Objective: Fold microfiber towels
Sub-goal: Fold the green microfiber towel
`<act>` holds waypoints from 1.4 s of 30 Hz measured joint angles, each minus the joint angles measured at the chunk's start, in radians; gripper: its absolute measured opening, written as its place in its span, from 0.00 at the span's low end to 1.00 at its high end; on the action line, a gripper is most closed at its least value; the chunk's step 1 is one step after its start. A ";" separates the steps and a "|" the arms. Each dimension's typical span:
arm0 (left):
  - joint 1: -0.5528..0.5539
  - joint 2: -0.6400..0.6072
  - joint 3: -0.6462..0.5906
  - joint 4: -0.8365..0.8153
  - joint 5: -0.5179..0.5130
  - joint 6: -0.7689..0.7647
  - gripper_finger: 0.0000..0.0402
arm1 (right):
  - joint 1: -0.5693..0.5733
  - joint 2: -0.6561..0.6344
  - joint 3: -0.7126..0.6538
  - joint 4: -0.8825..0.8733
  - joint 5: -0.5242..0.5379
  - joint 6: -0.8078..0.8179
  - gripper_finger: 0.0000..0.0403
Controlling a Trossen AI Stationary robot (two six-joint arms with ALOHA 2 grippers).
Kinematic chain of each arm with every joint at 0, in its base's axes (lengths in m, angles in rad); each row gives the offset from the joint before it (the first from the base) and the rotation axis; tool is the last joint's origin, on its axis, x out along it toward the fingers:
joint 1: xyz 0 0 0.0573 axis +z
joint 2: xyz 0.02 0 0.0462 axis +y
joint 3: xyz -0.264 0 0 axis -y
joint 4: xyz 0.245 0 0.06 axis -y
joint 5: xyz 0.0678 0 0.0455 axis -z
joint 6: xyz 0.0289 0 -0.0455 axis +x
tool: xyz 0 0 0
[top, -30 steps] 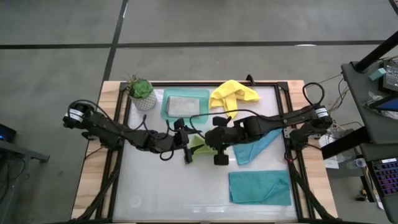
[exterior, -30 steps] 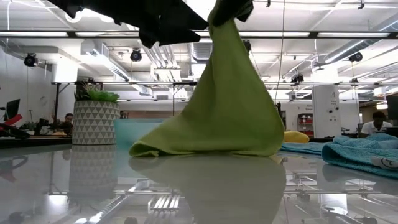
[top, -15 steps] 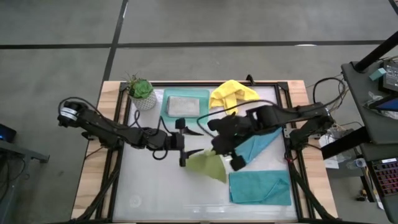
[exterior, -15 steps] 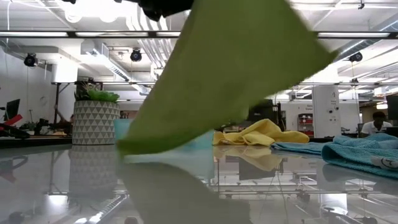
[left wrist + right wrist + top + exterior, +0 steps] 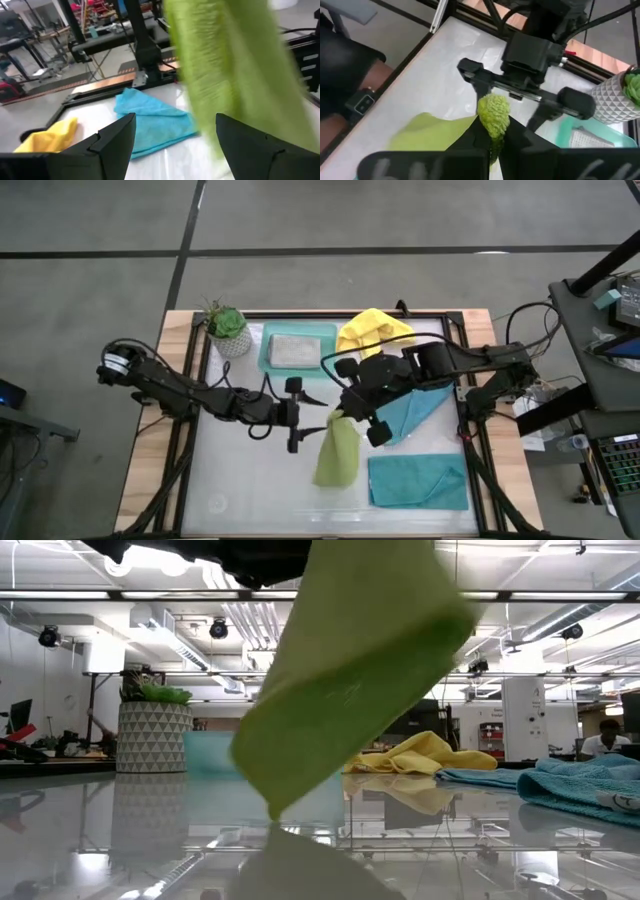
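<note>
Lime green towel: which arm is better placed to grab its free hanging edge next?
Left. The left gripper is open beside the lime green towel, facing it. The right gripper is shut on the towel's top corner.

towels: 5 (1 lime (image 5: 337, 455), 1 yellow (image 5: 372, 330), 2 teal (image 5: 418, 481), 1 grey (image 5: 297, 347)) | tray: 1 (image 5: 268, 356) | plant: 1 (image 5: 226, 326)

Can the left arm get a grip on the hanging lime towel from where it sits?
Probably yes. The left gripper is open and faces the lime green towel, which hangs from the shut right gripper just ahead of it. Nothing shows between them; the towel's lower end trails toward the table's front.
</note>
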 joint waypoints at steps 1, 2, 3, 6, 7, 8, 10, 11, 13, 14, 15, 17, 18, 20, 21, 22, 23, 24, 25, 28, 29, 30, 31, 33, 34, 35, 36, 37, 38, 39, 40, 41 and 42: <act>0.000 0.010 -0.001 0.012 0.001 -0.001 0.64 | 0.000 0.001 -0.005 0.000 -0.001 -0.008 0.02; 0.001 0.020 -0.001 0.026 0.001 -0.002 0.64 | 0.001 0.001 -0.010 0.000 -0.003 -0.013 0.02; 0.001 0.031 -0.002 0.045 0.001 -0.002 0.64 | 0.002 0.001 -0.018 0.001 -0.003 -0.016 0.02; 0.001 0.061 -0.002 0.091 0.008 -0.002 0.64 | 0.002 0.001 -0.042 0.000 -0.006 -0.021 0.02; 0.001 0.076 -0.002 0.115 0.014 -0.002 0.64 | 0.002 0.001 -0.051 -0.001 -0.006 -0.021 0.02; 0.001 0.087 -0.002 0.128 0.016 -0.001 0.63 | 0.002 0.001 -0.057 -0.005 -0.006 -0.021 0.02; 0.001 0.106 -0.002 0.134 0.018 0.001 0.59 | 0.002 0.001 -0.068 -0.015 -0.006 -0.022 0.02; 0.001 0.117 -0.001 0.139 0.013 0.002 0.56 | 0.002 0.001 -0.073 -0.017 -0.006 -0.020 0.02; 0.000 0.130 0.000 0.137 -0.014 0.004 0.47 | 0.003 -0.004 -0.085 -0.028 -0.009 -0.007 0.02; 0.001 0.136 0.000 0.137 -0.022 0.006 0.40 | 0.003 -0.006 -0.091 -0.032 -0.010 0.001 0.02; 0.001 0.142 0.000 0.139 -0.022 0.011 0.33 | 0.004 -0.012 -0.098 -0.032 -0.010 0.008 0.02; 0.001 0.145 0.000 0.136 -0.024 0.034 0.16 | 0.006 -0.021 -0.114 -0.038 -0.010 0.017 0.02; 0.001 0.144 0.000 0.138 -0.024 0.043 0.08 | 0.006 -0.029 -0.120 -0.038 -0.010 0.020 0.02; 0.000 0.136 0.001 0.137 -0.047 0.055 0.03 | 0.008 -0.041 -0.137 -0.037 -0.010 0.021 0.02; 0.000 0.128 0.000 0.135 -0.069 0.069 0.03 | 0.009 -0.048 -0.143 -0.036 -0.010 0.021 0.02; 0.000 0.115 -0.001 0.127 -0.098 0.084 0.03 | 0.012 -0.054 -0.155 -0.028 -0.010 0.031 0.02; 0.000 0.099 -0.001 0.113 -0.137 0.101 0.02 | 0.013 -0.062 -0.170 -0.018 -0.010 0.041 0.02; -0.002 0.075 -0.001 0.082 -0.173 0.109 0.01 | 0.013 -0.070 -0.188 -0.013 -0.015 0.055 0.02; -0.004 0.048 -0.002 0.036 -0.209 0.112 0.00 | 0.015 -0.075 -0.208 -0.014 -0.034 0.074 0.02; -0.006 -0.046 -0.002 -0.090 -0.235 0.101 0.01 | 0.015 -0.089 -0.299 -0.030 -0.152 0.175 0.02; -0.008 -0.076 -0.002 -0.134 -0.235 0.090 0.01 | 0.017 -0.093 -0.339 -0.030 -0.184 0.218 0.02; -0.008 -0.098 -0.002 -0.177 -0.234 0.073 0.01 | 0.021 -0.097 -0.384 -0.027 -0.209 0.260 0.02; -0.008 -0.117 -0.002 -0.214 -0.232 0.050 0.01 | 0.024 -0.097 -0.433 -0.029 -0.226 0.299 0.02; -0.008 -0.141 -0.007 -0.274 -0.228 0.004 0.01 | 0.030 -0.097 -0.525 -0.029 -0.239 0.377 0.02; -0.008 -0.143 -0.007 -0.293 -0.228 -0.019 0.01 | 0.032 -0.097 -0.570 -0.028 -0.239 0.418 0.02; -0.008 -0.143 -0.007 -0.303 -0.225 -0.040 0.01 | 0.034 -0.098 -0.612 -0.028 -0.240 0.464 0.02; -0.008 -0.136 -0.008 -0.315 -0.218 -0.059 0.01 | 0.034 -0.098 -0.651 -0.030 -0.240 0.513 0.02; -0.008 -0.125 -0.008 -0.317 -0.211 -0.074 0.01 | 0.033 -0.098 -0.687 -0.029 -0.239 0.555 0.02; -0.008 -0.110 -0.009 -0.317 -0.198 -0.080 0.01 | 0.032 -0.098 -0.719 -0.024 -0.234 0.592 0.02; -0.008 -0.093 -0.009 -0.316 -0.188 -0.081 0.01 | 0.031 -0.098 -0.746 -0.014 -0.213 0.620 0.02; -0.008 -0.075 -0.009 -0.309 -0.184 -0.082 0.01 | 0.030 -0.099 -0.768 0.012 -0.176 0.631 0.02; -0.008 -0.055 -0.009 -0.296 -0.183 -0.082 0.01 | 0.029 -0.103 -0.788 0.059 -0.135 0.635 0.02; -0.008 -0.036 -0.009 -0.279 -0.181 -0.082 0.01 | 0.029 -0.107 -0.804 0.114 -0.101 0.634 0.02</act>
